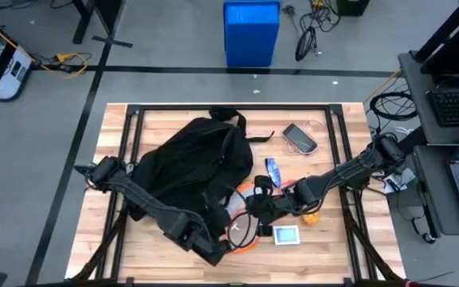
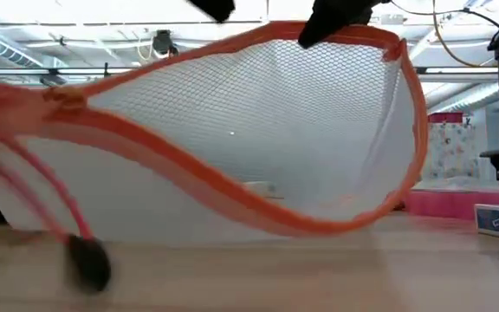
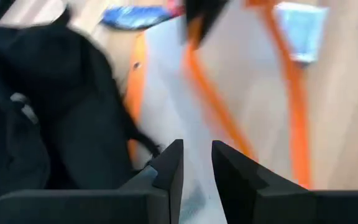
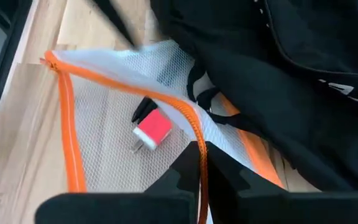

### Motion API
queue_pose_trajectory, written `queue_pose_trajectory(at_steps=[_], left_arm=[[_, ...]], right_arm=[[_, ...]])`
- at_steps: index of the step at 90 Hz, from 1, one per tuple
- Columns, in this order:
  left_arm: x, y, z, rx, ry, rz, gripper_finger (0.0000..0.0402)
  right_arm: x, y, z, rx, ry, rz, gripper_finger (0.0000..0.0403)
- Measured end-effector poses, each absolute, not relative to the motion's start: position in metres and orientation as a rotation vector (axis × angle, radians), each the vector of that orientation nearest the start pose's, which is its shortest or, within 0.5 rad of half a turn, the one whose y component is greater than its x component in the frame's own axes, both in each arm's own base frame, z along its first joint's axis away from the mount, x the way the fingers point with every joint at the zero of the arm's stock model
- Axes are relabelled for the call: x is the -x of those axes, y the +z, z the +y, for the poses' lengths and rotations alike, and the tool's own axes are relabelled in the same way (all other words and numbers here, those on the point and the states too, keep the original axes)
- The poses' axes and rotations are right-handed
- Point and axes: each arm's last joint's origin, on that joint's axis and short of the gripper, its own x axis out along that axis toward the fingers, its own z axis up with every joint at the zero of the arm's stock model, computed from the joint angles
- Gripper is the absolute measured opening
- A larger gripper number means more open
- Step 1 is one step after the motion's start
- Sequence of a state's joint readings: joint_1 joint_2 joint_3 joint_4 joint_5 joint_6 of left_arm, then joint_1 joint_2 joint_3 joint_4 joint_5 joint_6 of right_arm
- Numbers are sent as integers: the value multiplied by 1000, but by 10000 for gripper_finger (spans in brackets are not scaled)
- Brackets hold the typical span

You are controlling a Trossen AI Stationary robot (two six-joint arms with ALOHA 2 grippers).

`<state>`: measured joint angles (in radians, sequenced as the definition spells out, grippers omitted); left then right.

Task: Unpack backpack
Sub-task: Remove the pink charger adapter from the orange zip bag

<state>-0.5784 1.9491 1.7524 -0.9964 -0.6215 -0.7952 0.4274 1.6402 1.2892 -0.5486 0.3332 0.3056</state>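
Observation:
The black backpack (image 1: 186,163) lies on the wooden table, left of centre. A white mesh pouch (image 1: 241,222) with an orange zip edge lies beside its near right side, and one end is tucked under the backpack (image 4: 291,68). A red plug (image 4: 153,129) shows inside the pouch (image 4: 104,124). My right gripper (image 1: 260,199) is shut on the pouch's orange edge. My left gripper (image 1: 220,249) stands near the table's front edge, its fingers a little apart (image 3: 197,158) over the pouch's near end (image 3: 166,93). I cannot tell whether it touches the pouch. My right gripper pinches the pouch's orange zip edge (image 4: 197,134) between its two fingers. In the low view it comes from above (image 2: 340,19) and holds that edge up. The mesh (image 2: 258,130) hangs below in a slack curve, and its lower edge (image 2: 301,227) reaches down to the tabletop.
To the right of the backpack lie a blue packet (image 1: 273,169), a dark phone-like item (image 1: 300,137), a small white and blue box (image 1: 287,234) and an orange thing (image 1: 311,214). A black-tipped pull cord (image 2: 85,260) dangles from the pouch. A black frame (image 1: 337,143) borders the table.

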Motion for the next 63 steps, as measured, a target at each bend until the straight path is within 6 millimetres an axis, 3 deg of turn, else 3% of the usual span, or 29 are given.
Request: queue_pose_trajectory(at_steps=[21, 34, 53, 63], left_arm=[[-346, 274, -226, 1, 186, 915, 72], [-349, 273, -222, 140, 239, 925, 84], [-350, 259, -231, 34, 285, 888, 190], [-351, 262, -230, 73, 325, 857, 249]], right_arm=[[-320, 265, 137, 49, -37, 835, 0], [-320, 265, 138, 46, -37, 836, 0], [-320, 265, 138, 42, -39, 835, 0], [-320, 265, 138, 36, -42, 836, 0]])
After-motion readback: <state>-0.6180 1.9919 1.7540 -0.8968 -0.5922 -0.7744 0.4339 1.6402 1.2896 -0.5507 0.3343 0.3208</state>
